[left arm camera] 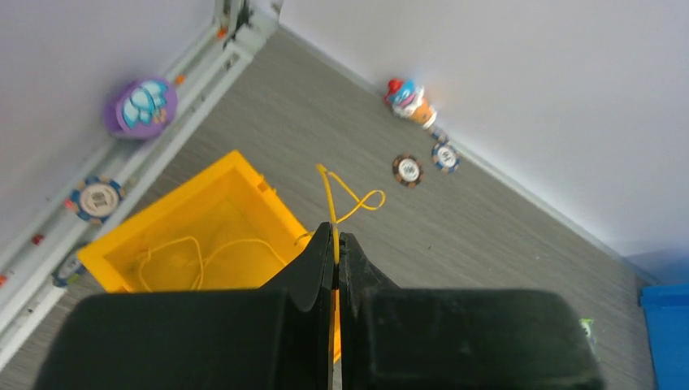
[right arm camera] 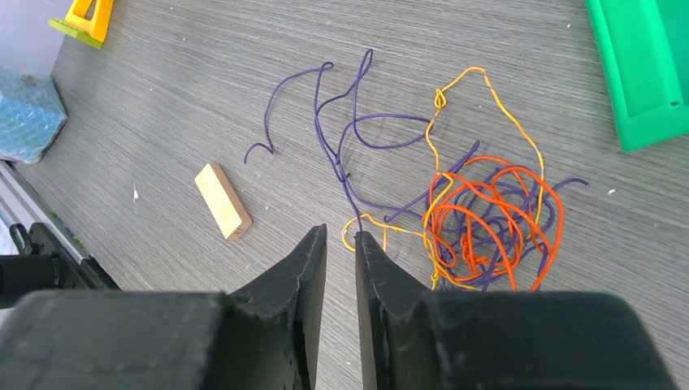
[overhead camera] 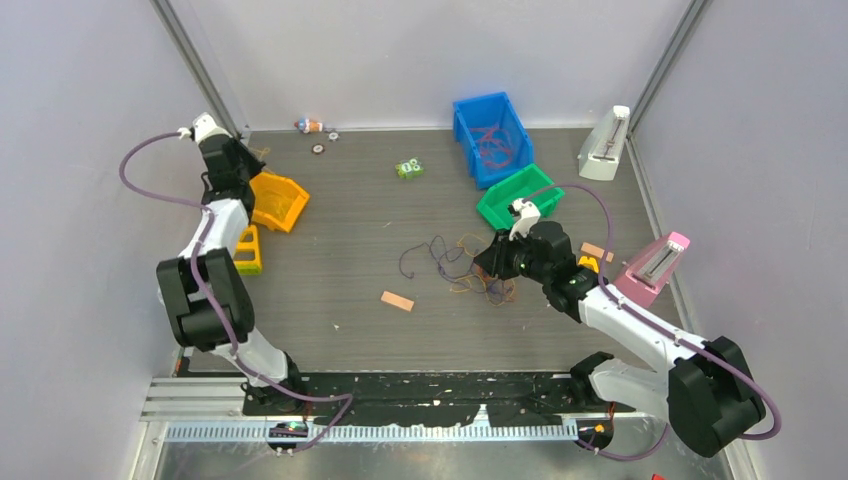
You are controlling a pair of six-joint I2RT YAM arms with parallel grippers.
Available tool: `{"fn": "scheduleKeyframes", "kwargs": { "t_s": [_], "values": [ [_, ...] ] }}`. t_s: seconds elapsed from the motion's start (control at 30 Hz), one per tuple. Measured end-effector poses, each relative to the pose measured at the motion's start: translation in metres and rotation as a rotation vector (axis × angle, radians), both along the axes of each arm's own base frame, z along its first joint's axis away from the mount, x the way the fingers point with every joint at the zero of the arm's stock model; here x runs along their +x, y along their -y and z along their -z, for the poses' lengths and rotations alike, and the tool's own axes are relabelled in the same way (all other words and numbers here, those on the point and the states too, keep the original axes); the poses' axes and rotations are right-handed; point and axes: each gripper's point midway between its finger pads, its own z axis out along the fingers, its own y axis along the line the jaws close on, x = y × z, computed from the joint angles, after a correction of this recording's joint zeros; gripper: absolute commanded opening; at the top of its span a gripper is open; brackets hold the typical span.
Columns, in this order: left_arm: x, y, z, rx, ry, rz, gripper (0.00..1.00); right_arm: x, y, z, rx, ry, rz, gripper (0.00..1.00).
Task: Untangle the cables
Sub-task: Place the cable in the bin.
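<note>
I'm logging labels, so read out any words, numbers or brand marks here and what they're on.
No text can be read.
The round poker chips by the wall: centre markings too blurred to read.
The purple round disc: a blue picture only, no letters.

Table was matt grey wood-grain laminate, finely ridged. Yellow bin and green bin were smooth moulded plastic, slightly glossy. Small block looked like pale unfinished wood. Cables were smooth, plastic-sheathed, with faint sheen. Right gripper was matt black plastic.
</note>
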Motion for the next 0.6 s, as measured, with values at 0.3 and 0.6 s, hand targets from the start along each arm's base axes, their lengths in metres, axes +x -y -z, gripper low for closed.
{"fn": "scheduleKeyframes", "kwargs": {
  "t_s": [0.3, 0.6],
  "values": [
    [0.012, -0.007, 0.052, -0.161, -0.058, -0.012, 0.0, -0.001, -0.001, 0.001, 0.008, -0.015, 0.004, 0.25],
    [-0.004, -0.049, 0.065, -0.356, -0.082, -0.24, 0.0, 0.001, -0.003, 0.006, 0.005, -0.03, -0.001, 0.24]
  ]
}}
